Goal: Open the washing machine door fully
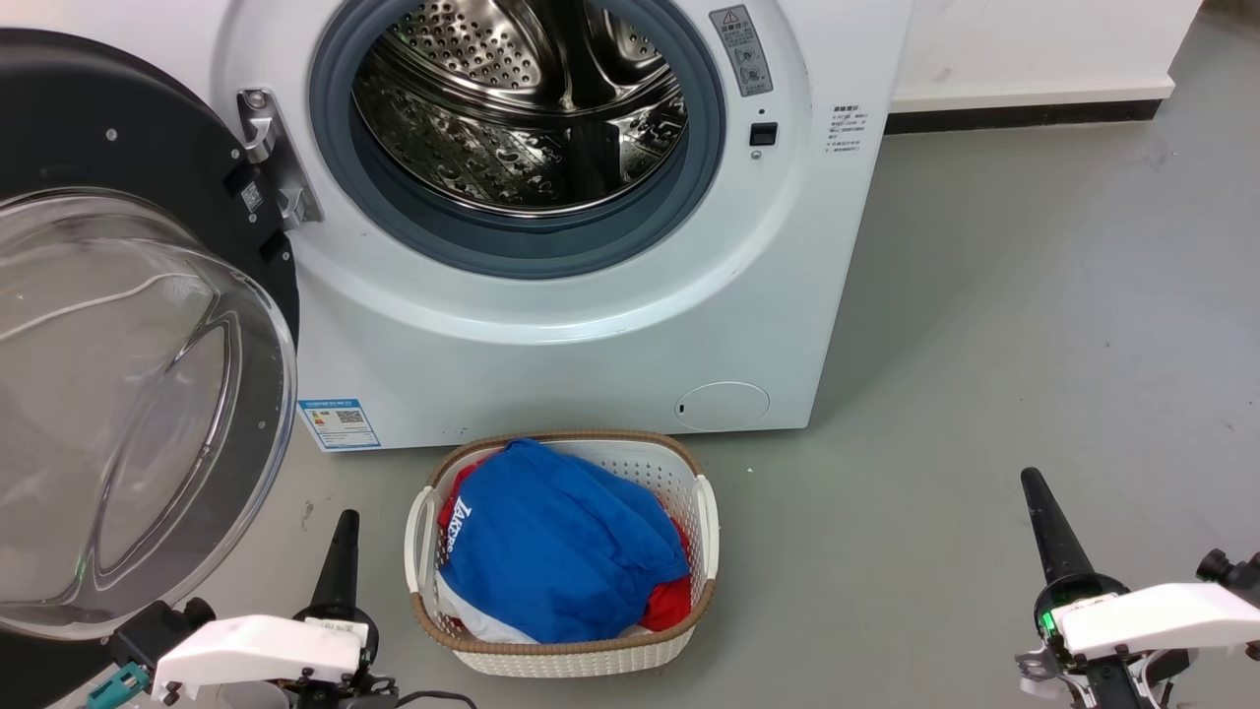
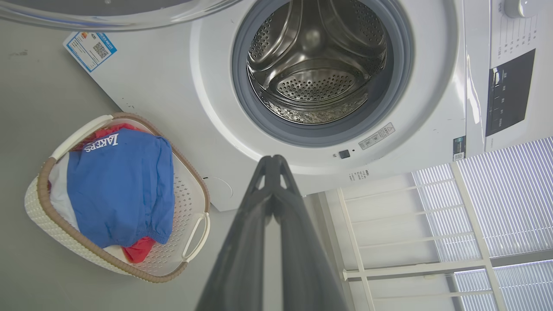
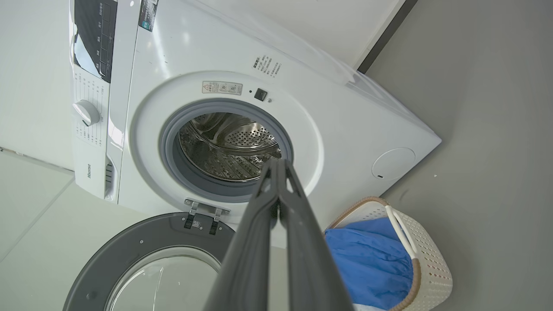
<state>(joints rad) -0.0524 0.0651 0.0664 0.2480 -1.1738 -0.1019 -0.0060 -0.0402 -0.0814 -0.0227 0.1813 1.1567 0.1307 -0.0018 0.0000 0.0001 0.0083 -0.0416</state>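
The washing machine door [image 1: 108, 325] is a big black ring around a clear bulging glass bowl. It stands swung wide out to the left on its metal hinge [image 1: 271, 158], baring the steel drum [image 1: 522, 98]. The same door [image 3: 142, 259] lies at the bottom of the right wrist view. My left gripper [image 1: 345, 522] is shut and empty at the lower left, just right of the door's glass and not touching it. Its closed fingertips [image 2: 273, 160] point at the machine front. My right gripper [image 1: 1032, 483] is shut and empty at the lower right, far from the door.
A white laundry basket [image 1: 704, 512] holding blue and red clothes [image 1: 551, 542] sits on the grey floor [image 1: 1034, 325] in front of the machine, between my two grippers. A small round white flap [image 1: 722, 405] is low on the machine front. A wall runs behind.
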